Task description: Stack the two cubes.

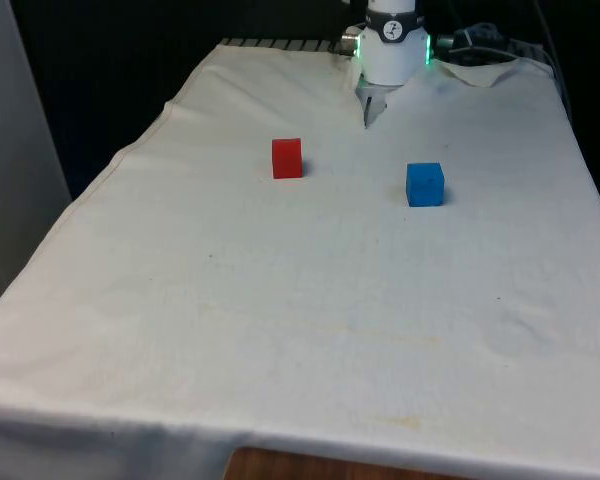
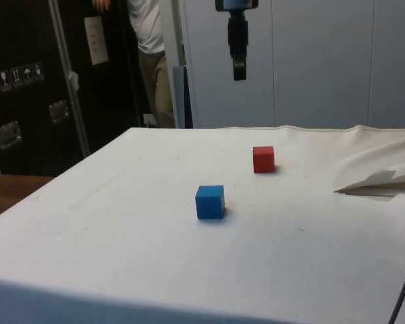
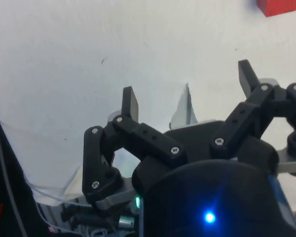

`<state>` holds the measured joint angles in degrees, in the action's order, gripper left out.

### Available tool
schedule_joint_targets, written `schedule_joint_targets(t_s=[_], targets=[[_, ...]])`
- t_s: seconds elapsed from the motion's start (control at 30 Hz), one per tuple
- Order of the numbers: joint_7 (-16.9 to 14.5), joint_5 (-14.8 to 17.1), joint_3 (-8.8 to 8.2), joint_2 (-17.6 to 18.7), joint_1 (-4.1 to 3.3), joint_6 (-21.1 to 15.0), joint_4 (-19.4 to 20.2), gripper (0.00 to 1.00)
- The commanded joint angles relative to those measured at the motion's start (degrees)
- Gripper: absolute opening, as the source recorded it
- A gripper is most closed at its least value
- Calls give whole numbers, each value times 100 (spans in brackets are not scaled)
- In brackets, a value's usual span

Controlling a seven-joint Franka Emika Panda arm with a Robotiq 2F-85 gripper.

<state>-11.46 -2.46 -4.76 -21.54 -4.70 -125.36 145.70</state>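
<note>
Jaws spread wide, nothing between them. Black two-finger gripper (image 3: 187,94) hangs high above the white cloth-covered table (image 1: 280,330), well clear of both cubes; in the side view the gripper (image 2: 239,67) sits above and a little nearer that camera than the small red cube.

Small red cube (image 1: 287,158), solid-coloured, sharp-edged, probably wood or hard plastic: rests flat on the cloth, and serves here as landmark. A corner of it shows in the wrist view (image 3: 278,7), off to one side of the fingers and not between them.

Small blue cube (image 1: 424,184), same build: rests flat, well apart from the red cube, toward the front view's right and slightly nearer the front camera. In the side view the blue cube (image 2: 210,202) lies nearer that camera than the red one.

Handling, as judged: both look light, rigid, not fragile, with smooth faces that could slip under a weak pinch. Best hold is across two opposite vertical faces, at mid-height or above, fingers square to the faces so the cube sets down level.

Person in a white shirt (image 2: 147,40) stands behind the table, beyond the red cube.
</note>
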Motion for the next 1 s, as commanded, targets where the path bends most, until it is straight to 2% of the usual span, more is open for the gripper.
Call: schedule_joint_targets(t_s=[0.0,0.03,0.17,0.3,0.33,0.47,0.6,0.63,0.7,0.93,0.97], targets=[[-103,69,-57,-34,-11,-138,74,100],[-34,11,-23,0,0,-46,23,100],[-315,149,-189,-46,-17,-378,218,100],[-498,218,-292,-40,-17,-567,332,100],[-447,166,-258,-6,0,-498,292,100],[-785,292,-464,-17,-11,-779,481,100],[-991,286,-625,29,-11,-882,561,100],[-951,241,-613,17,0,-831,550,100],[-1123,269,-728,86,-6,-940,590,100],[-1415,241,-940,315,6,-1163,670,100],[-1375,241,-917,292,0,-1066,630,100]])
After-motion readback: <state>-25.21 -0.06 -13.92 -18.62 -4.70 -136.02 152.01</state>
